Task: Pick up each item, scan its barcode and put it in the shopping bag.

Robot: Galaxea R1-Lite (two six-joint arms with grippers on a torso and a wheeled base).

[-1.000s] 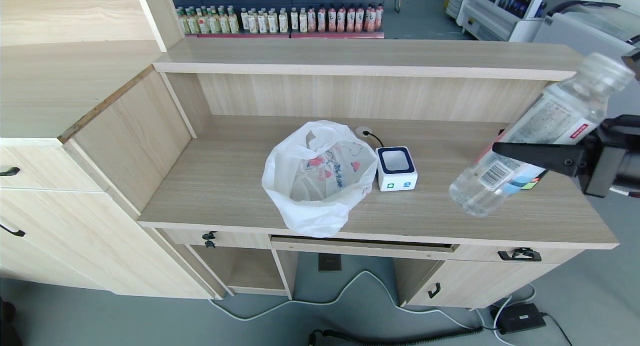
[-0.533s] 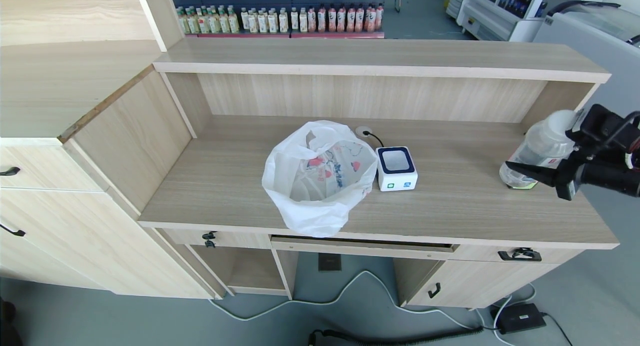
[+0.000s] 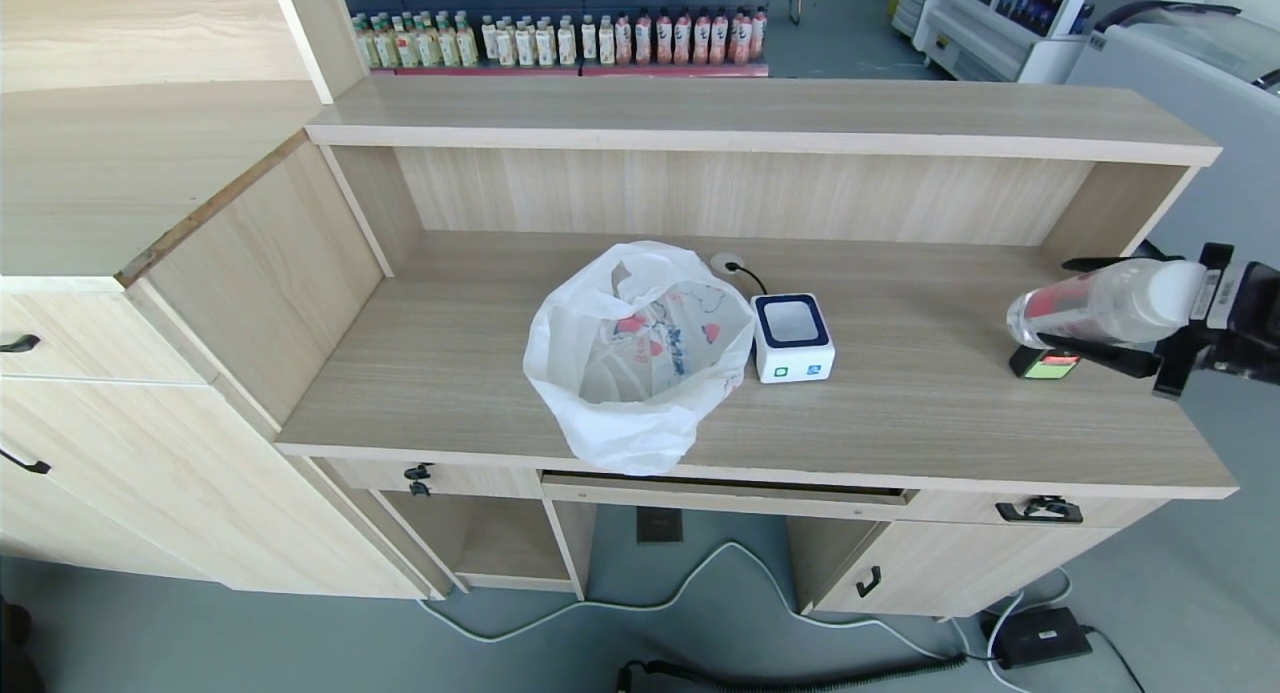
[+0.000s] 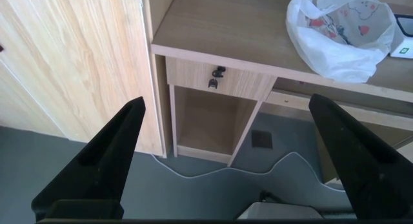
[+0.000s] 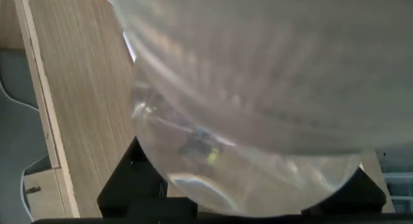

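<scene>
My right gripper (image 3: 1055,303) is shut on a clear water bottle (image 3: 1100,305) with a red label, held lying sideways well above the counter's right end, base toward the scanner. In the right wrist view the bottle (image 5: 258,88) sits close between the dark fingers (image 5: 132,182). A white shopping bag (image 3: 640,358) stands open at the counter's middle, with the white, blue-topped scanner (image 3: 792,338) right beside it. My left gripper (image 4: 227,104) hangs open and holds nothing, above counter height in front of the desk's left side, with the bag (image 4: 342,30) beyond it.
A small dark pack with a green and red face (image 3: 1048,365) lies on the counter (image 3: 900,413) under the bottle. A raised shelf (image 3: 740,113) and side walls bound the counter at back and left. Cables and a power brick (image 3: 1040,635) lie on the floor.
The right gripper carried the bottle from high and tilted near the camera down over the counter's right end. It then turned the bottle from upright to lying sideways.
</scene>
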